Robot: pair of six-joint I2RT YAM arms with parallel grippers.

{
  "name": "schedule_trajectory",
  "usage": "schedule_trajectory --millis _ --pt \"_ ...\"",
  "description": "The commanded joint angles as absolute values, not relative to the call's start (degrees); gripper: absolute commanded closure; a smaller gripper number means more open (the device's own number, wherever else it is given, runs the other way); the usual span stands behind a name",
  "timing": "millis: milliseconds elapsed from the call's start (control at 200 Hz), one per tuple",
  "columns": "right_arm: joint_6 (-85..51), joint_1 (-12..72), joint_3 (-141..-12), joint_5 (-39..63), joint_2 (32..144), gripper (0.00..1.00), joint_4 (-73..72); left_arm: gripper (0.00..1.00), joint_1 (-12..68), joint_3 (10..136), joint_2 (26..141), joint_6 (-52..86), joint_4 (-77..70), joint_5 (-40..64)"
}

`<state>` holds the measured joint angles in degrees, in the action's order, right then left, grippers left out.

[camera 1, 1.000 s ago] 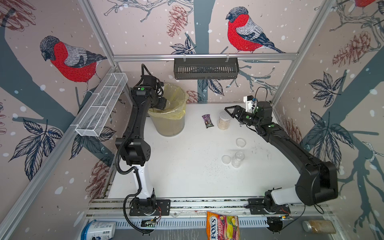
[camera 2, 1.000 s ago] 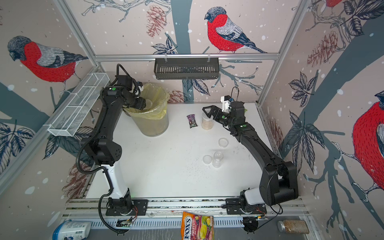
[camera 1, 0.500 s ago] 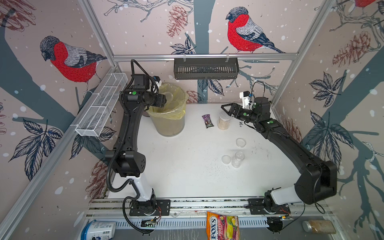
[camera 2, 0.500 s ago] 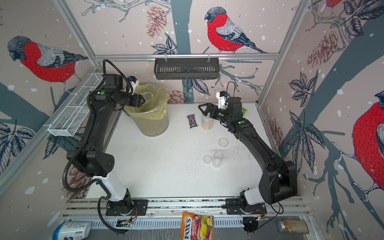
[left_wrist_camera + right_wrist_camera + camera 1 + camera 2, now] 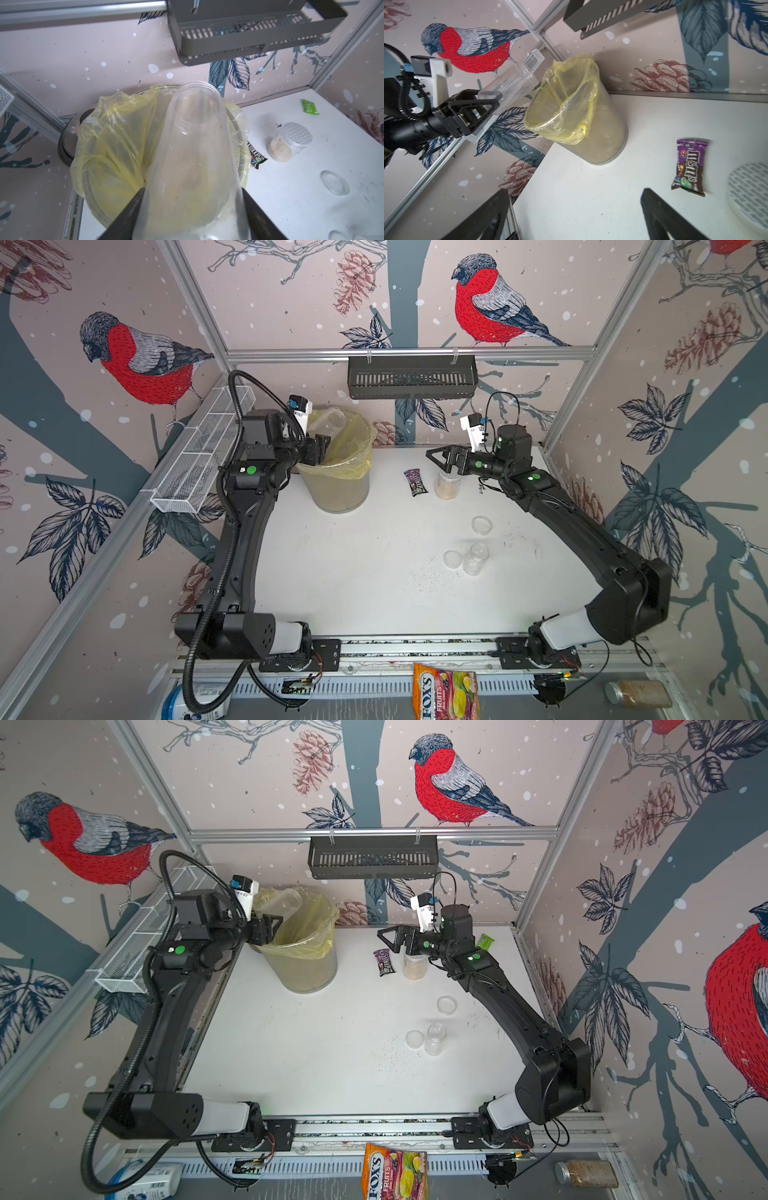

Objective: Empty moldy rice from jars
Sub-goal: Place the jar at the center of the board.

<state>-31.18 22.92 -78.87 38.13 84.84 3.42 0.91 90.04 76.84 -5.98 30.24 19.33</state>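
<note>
Reaching over bin (image 5: 340, 493), left arm (image 5: 245, 506) clamps tilted jar (image 5: 195, 145); right arm (image 5: 582, 522) hovers.

Black arms (image 5: 245, 539) — white base joints (image 5: 286, 637), green dots (image 5: 250, 469).

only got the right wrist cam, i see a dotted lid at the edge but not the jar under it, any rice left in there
Observer: yes, the left wrist view shows the wide jar with moldy rice filling its lower part, dotted lid on.
Operator: any other jars out
Observer: one slim jar stands upright, open and seemingly empty, in both top views.
Operator: its lid
Observer: two clear lids lie flat near it, one beside it, one farther back.
</note>
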Motion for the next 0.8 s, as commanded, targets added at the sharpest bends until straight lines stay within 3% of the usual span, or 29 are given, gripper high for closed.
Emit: schedule_trajectory --millis 0,125,425,795 --pt "-28.2 22.9 -80.6 41.3 84.6 0.0 2.0 0.91 0.9 83.4 71.6 -3.8 15.2 28.2" --pt "-27.1 22.0 -83.8 45.2 85.8 0.0 4.1 0.89 2.8 74.1 66.0 -0.8 3.2 36.3" --pt "-31.5 18.5 -84.8 55.1 84.9 0.01 1.4 0.89 16.7 60.6 64.8 -3.6 -9.8 37.8" --pt "-29.5 20.7 -86.9 56.3 86.5 0.09 8.8 0.92 20.8 58.6 71.7 -6.4 -13.3 42.0"
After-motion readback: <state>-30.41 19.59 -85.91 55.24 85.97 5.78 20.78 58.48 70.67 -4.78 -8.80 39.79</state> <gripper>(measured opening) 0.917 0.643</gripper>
